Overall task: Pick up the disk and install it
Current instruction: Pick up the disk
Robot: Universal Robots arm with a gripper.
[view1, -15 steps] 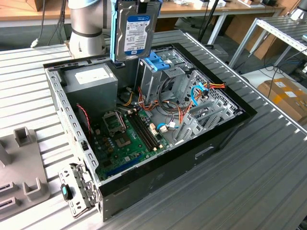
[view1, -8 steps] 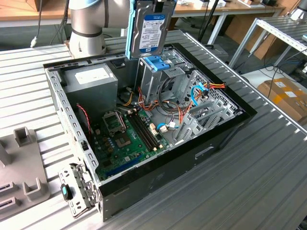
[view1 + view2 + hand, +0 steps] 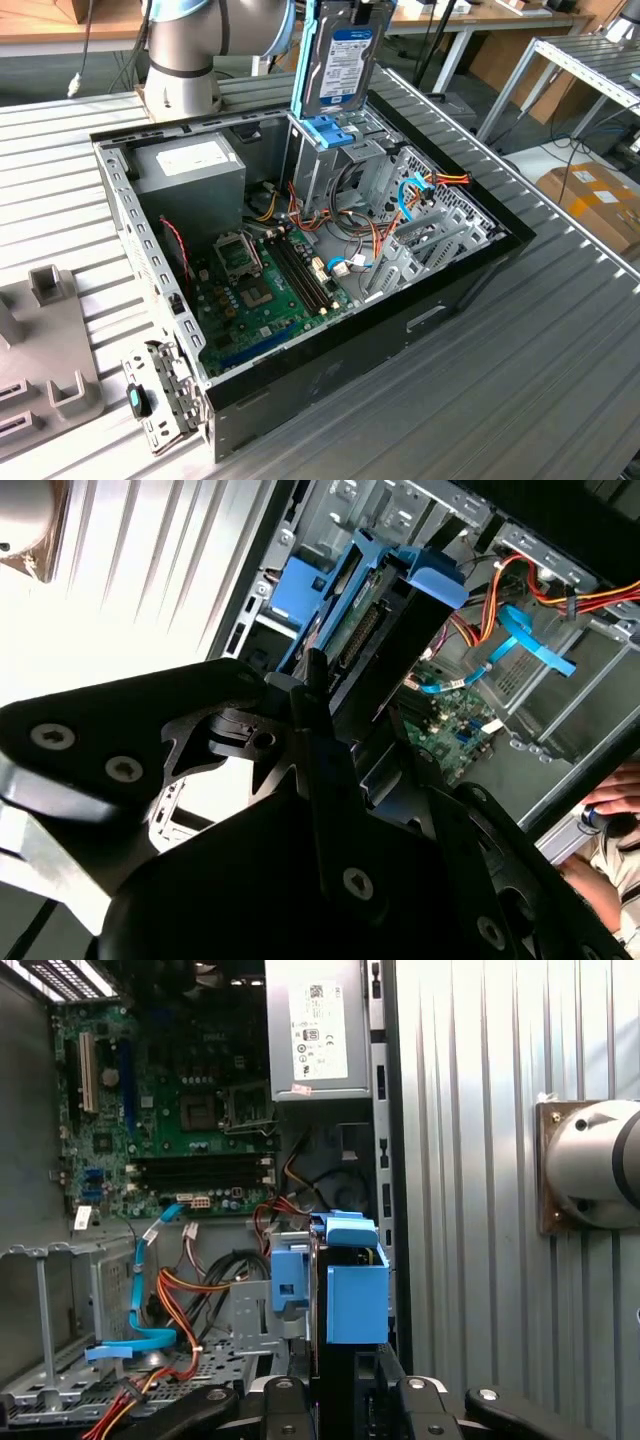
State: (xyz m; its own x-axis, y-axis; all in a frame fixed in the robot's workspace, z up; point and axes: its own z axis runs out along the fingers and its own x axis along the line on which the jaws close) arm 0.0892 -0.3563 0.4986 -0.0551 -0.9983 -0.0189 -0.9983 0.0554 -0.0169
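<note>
Upright disk [image 3: 340,60] above drive cage [image 3: 328,135].
The gripper [image 3: 345,1395] is clamped on disk; orange cables [image 3: 452,178] beside cage, power supply [image 3: 190,165] near.

The disk [image 3: 345,60] is a flat dark drive with a pale label on its face and bright blue rails along its sides. It stands upright on edge, clamped in the claw [image 3: 340,1392] and jutting straight out beyond the claw's fingertips.
</note>
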